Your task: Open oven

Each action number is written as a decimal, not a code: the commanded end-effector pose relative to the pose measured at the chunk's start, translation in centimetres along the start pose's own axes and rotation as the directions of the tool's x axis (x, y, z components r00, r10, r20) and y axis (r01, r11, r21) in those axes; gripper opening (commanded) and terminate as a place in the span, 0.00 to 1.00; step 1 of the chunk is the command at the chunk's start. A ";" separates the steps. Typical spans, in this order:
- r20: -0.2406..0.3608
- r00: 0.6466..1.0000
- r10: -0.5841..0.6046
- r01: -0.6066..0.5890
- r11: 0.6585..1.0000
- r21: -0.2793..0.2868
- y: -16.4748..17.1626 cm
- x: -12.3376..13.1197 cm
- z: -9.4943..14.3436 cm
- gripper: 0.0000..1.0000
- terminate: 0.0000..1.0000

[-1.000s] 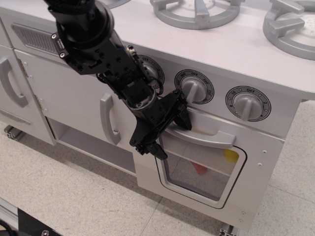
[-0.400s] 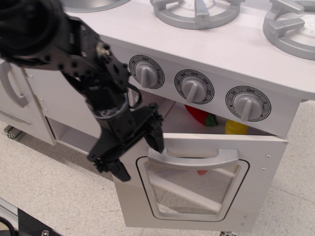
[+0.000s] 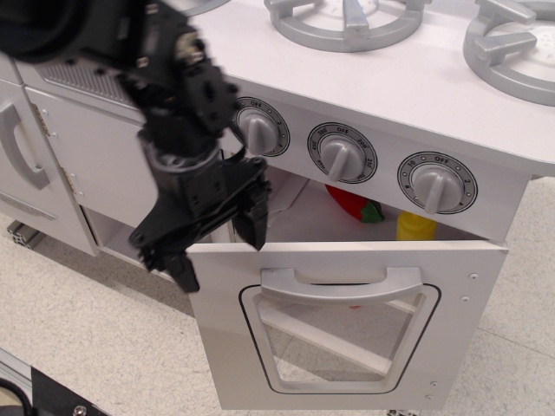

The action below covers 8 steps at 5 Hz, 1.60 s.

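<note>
The white toy oven's door (image 3: pixel 347 338) with its rounded clear window hangs swung outward on its right edge, leaving a gap at the top. Its wide grey bar handle (image 3: pixel 342 284) is free. Three grey dials (image 3: pixel 342 154) sit above. Inside the oven I see a red item (image 3: pixel 349 203) with a green top (image 3: pixel 373 212) and a yellow one (image 3: pixel 414 225). My black gripper (image 3: pixel 217 249) is open at the door's upper left corner, holding nothing. One finger (image 3: pixel 253 227) is close above the door's top edge; the other (image 3: pixel 182 270) is left of the door.
A plain white cabinet door with a vertical grey handle (image 3: pixel 22 147) is at the left, partly behind my arm. Grey stove burners (image 3: pixel 347 17) sit on the top. Tiled floor (image 3: pixel 87 347) lies below, with a metal frame corner (image 3: pixel 52 394) at the bottom left.
The oven door has swung from shut to well open. My gripper has come off the handle and moved left, now beside the door's left corner.
</note>
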<state>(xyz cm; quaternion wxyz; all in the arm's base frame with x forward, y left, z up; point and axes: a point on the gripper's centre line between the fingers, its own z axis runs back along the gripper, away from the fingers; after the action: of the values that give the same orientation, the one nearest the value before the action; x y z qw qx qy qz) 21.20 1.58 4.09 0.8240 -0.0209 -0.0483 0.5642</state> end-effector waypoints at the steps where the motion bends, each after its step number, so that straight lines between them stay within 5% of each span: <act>1: 0.110 0.994 0.006 -0.002 1.000 -0.031 -2.8 4.0 2.2 1.00 0.00; 3: 0.172 0.982 -0.071 0.073 0.997 -0.002 -3.6 6.0 0.0 1.00 0.00; 5: 0.209 0.960 -0.185 0.184 0.983 0.021 -3.6 5.2 -3.8 1.00 0.00; 6: 0.124 0.957 -0.262 0.258 0.965 0.044 -2.1 2.5 -4.2 1.00 0.00; 8: -0.082 0.947 -0.311 0.311 0.950 -0.017 0.2 -2.7 -5.1 1.00 0.00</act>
<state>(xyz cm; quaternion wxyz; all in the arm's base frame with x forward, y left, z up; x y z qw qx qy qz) 19.58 -1.00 -2.84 0.9029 -0.0336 0.0050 0.4286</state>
